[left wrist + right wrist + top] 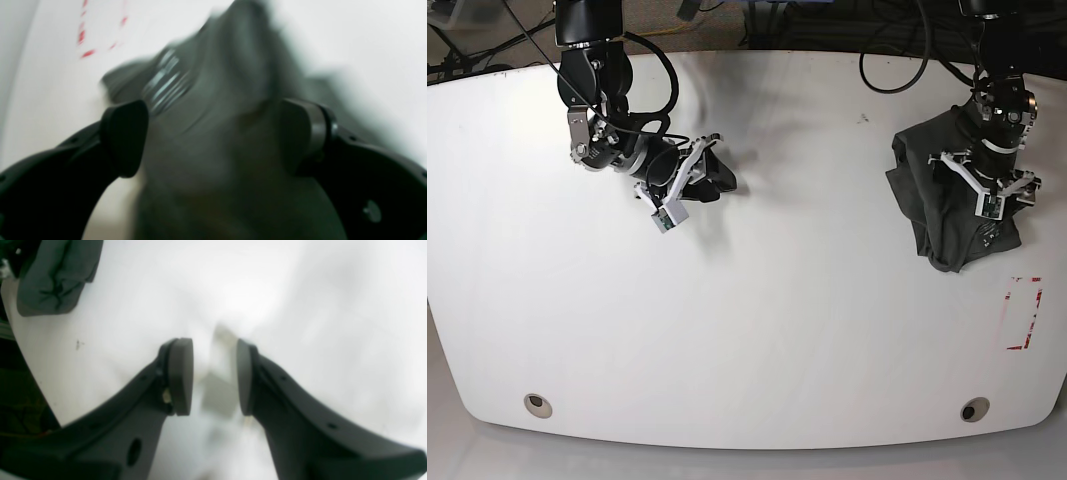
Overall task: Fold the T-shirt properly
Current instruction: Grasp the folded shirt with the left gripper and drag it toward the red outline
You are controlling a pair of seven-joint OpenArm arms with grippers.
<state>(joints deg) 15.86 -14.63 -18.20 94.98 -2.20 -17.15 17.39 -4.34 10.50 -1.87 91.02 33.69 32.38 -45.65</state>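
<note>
grey t-shirt (932, 200) bunched, label (165, 81) blurred, unreadable

Bright even light, glare on white table (757, 330), both wrist views blurred.

T-shirt (942, 195) bunched on table (757, 330), beneath left gripper (994, 205).

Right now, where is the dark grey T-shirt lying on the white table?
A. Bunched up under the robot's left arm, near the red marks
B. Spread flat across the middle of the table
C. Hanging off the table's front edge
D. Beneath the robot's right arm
A: in the base view the T-shirt sits crumpled beneath the left gripper, just above the red marks, while the table's middle is bare.
</note>
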